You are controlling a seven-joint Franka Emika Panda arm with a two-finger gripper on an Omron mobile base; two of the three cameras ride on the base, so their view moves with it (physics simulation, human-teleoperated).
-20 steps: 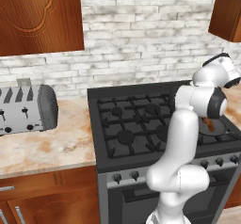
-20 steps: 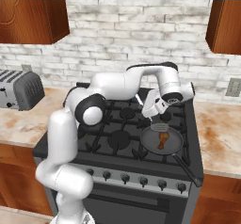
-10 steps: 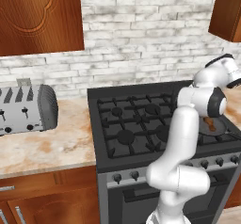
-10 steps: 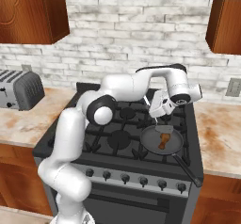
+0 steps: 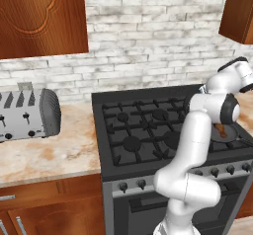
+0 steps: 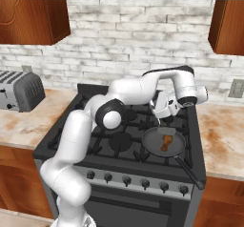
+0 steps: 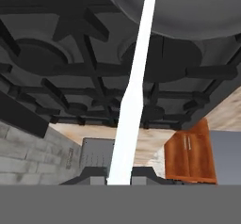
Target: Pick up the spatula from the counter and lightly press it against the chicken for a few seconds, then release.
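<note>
Over stove (image 6: pixel 114 142) front right, tool (image 6: pixel 160 115) pinching white spatula (image 7: pixel 134 86) by its handle, spatula angled down toward pan (image 6: pixel 150 144), blade near chicken (image 6: pixel 166 142), contact not discernible, toaster (image 5: pixel 27 113) on table (image 5: pixel 54 155) well apart.

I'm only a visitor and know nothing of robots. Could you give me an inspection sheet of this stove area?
Surface: black stove, one pan on a front burner.
Job's things: white spatula held, reaching toward the pan; chicken lies in the pan; contact cannot be told.
Clutter: toaster on the counter.
Grippers: gripper shut on the spatula's handle.
Cables: nothing seen.
Surroundings: brick wall, wooden cabinets, wall outlet.
</note>
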